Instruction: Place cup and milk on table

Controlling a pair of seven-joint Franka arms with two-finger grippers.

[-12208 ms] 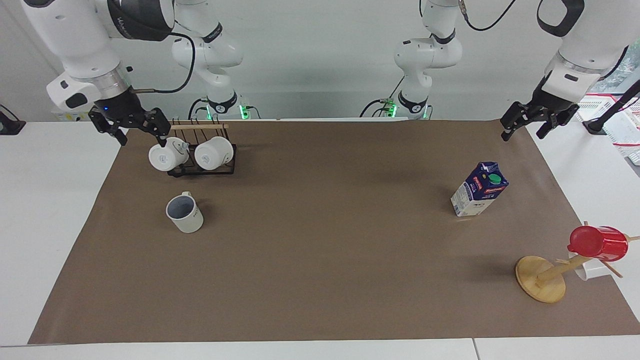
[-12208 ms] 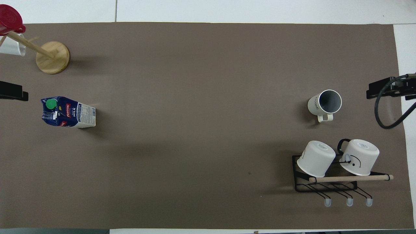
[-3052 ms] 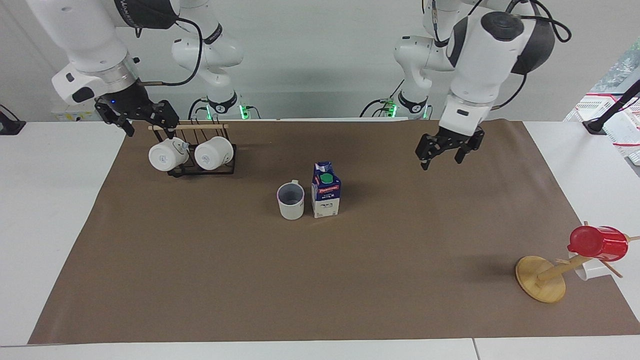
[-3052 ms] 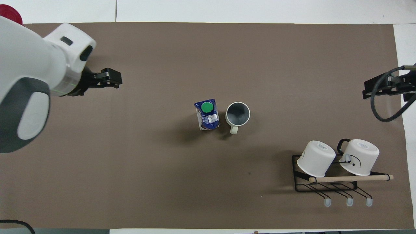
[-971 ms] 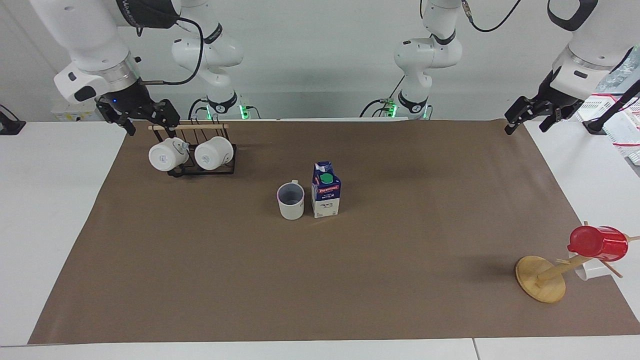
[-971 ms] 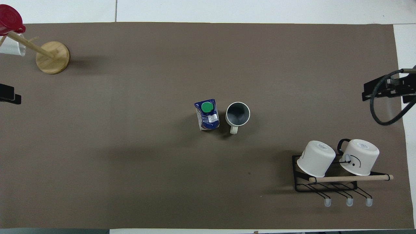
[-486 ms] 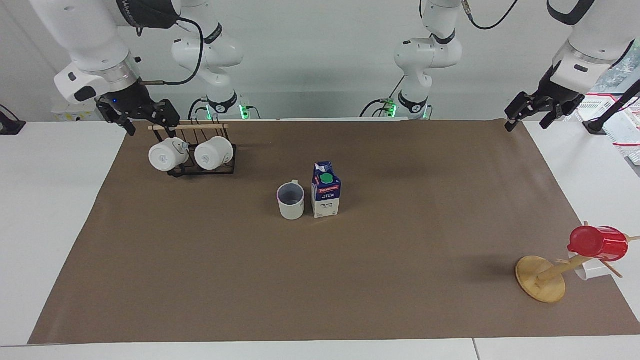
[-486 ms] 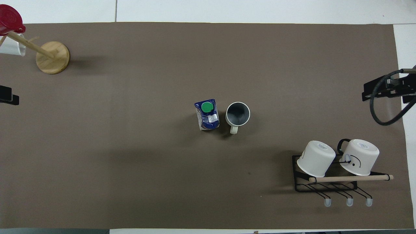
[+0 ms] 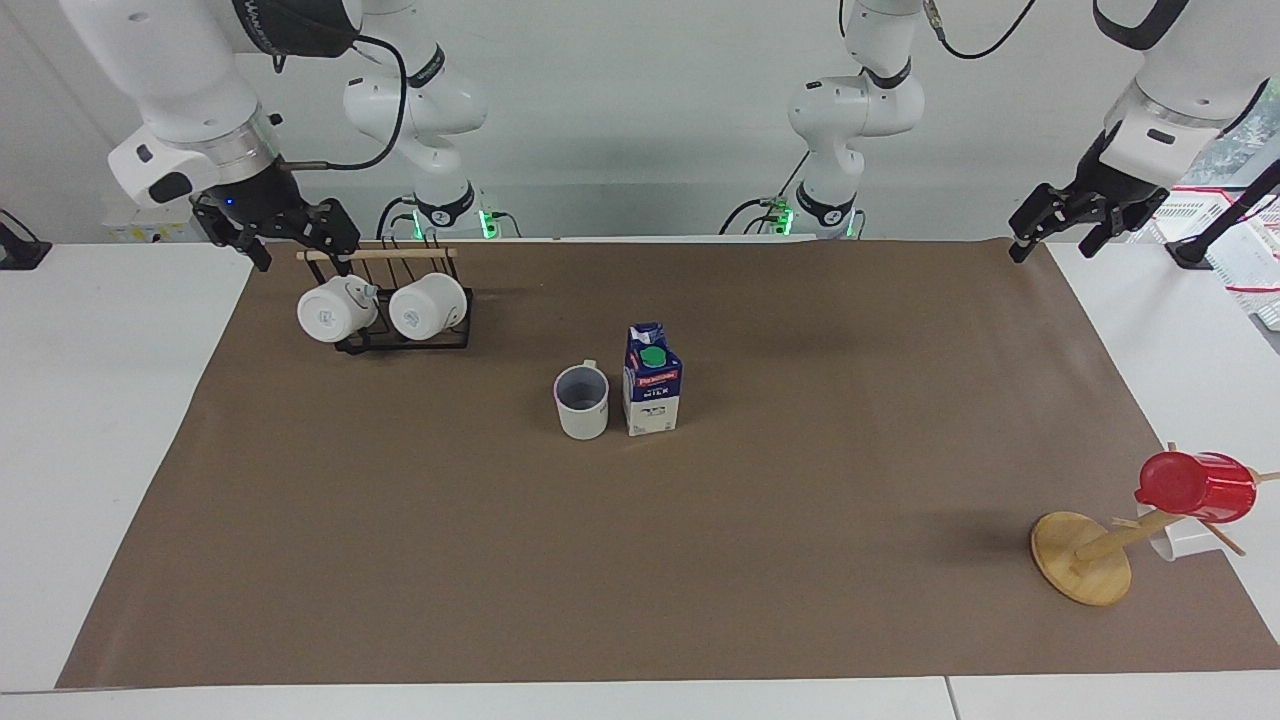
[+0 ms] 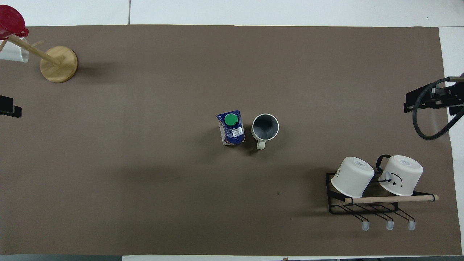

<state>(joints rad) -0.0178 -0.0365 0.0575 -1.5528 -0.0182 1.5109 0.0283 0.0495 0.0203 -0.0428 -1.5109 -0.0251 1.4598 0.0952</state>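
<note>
The cup (image 9: 581, 401) stands upright near the middle of the brown sheet on the table (image 9: 110, 420), its grey inside open to the ceiling and its small handle turned toward the robots. The milk (image 9: 651, 379) stands upright just beside it, toward the left arm's end; a thin gap shows between the two in the overhead view, where the carton sits at nine o'clock of the mug. Neither gripper touches either of them. The right gripper (image 9: 276, 232) hangs from a forearm that slopes down and inward from the right arm's end; it points downward over the edge of the sheet, at about ten o'clock of the mug rack (image 9: 402, 316) in the facing view, with its fingers spread apart and nothing between them. The left gripper (image 9: 1060, 225) is raised over the sheet's corner nearest the robots at the left arm's end, its hand pointing straight down; its fingers are also parted and empty. The rack holds two rounder white mugs (image 9: 385, 308) tipped on their sides. At the left arm's end, farther from the robots than the milk, a wooden cup tree (image 9: 1084, 556) stands upright with a red cup (image 9: 1196, 485) on one peg.
</note>
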